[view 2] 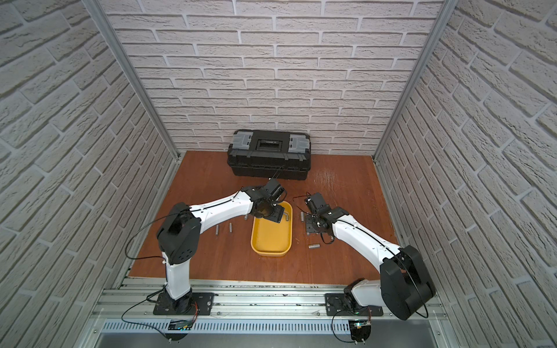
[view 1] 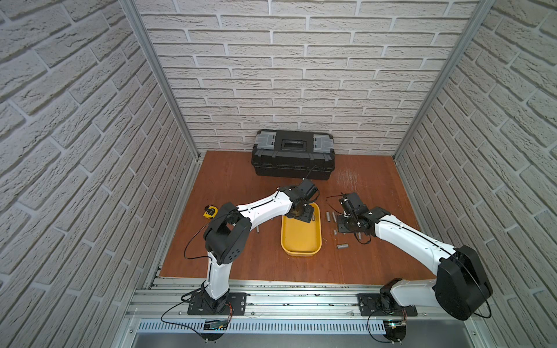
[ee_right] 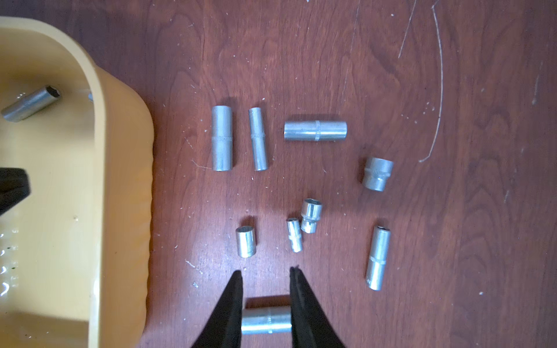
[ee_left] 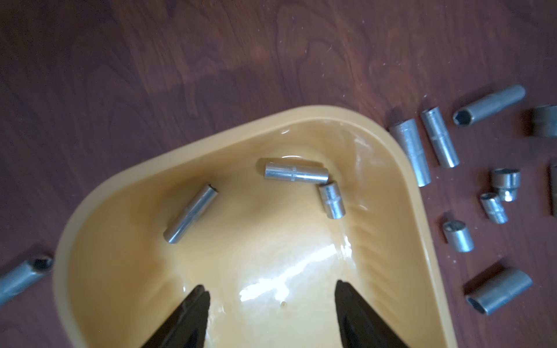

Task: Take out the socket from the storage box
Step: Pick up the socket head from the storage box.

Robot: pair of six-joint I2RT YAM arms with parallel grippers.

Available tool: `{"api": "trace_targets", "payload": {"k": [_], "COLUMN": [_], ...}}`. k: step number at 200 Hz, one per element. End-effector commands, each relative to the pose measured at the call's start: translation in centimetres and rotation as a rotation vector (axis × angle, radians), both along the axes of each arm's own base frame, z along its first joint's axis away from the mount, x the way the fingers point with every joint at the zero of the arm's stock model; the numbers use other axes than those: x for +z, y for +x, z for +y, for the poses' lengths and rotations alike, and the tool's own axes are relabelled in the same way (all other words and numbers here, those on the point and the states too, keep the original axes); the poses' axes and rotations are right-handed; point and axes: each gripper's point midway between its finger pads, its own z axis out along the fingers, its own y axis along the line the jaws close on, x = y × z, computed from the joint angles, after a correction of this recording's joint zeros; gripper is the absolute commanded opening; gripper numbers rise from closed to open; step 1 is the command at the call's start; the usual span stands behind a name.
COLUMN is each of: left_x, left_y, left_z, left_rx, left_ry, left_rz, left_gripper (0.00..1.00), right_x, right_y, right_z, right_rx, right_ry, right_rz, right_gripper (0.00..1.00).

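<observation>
The right pincer (ee_right: 266, 269) hovers empty at three o'clock of the storage box (ee_right: 126, 180), part open; the left pincer (ee_left: 271, 286) gapes empty above three sockets (ee_left: 297, 174) remaining inside.

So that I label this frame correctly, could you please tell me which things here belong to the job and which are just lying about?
Job: yellow storage box; three sockets inside it; left gripper, open over the box; right gripper, nothing between its jaws; loose sockets on the table.
Lying about: black toolbox; yellow tape measure.
</observation>
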Motion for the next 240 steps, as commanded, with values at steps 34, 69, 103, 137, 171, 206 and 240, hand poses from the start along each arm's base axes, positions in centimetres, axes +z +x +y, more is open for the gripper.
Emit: {"api": "trace_targets", "payload": {"k": [34,69,103,137,171,206,240], "left_x": [-1.7,-2.8,-3.3,-4.0,-4.6,-5.4,-6.3], "left_y": [0.6,0.7,0.9,0.9,0.9,0.9,0.6], "left_z": [-2.7,-3.7,-4.2,-4.6,-4.9,-4.7,-4.0], "left_rx": [-0.042,-0.055,-0.068,-0.073,-0.08,-0.081,-0.086], "left_ry": [-0.027,-0.037,-0.031,-0.023,-0.014,0.01,0.047], "left_rz": [0.046,0.071,0.079,0.091,0.099,0.108,0.118], "left_gripper": [0.62,0.6,0.58,0.57,0.55,0.45,0.29], "right_x": [0.6,0.2,0.0,0.0,-0.2,-0.3,-0.5], "right_y": [-0.5,-0.8,-0.9,-0.8,-0.8,-0.8,-0.8], "right_z": [-1.5,-1.7,-1.7,-1.6,-1.6,-1.5,-1.6], "right_rx": [-0.058,-0.066,-0.068,-0.065,-0.064,-0.062,-0.065], "right_ry": [0.001,0.006,0.01,0.015,0.017,0.022,0.022], "right_rz": [-0.028,-0.02,-0.015,-0.011,-0.004,0.003,0.007], "right_gripper": [0.29,0.29,0.29,0.29,0.29,0.29,0.29]}}
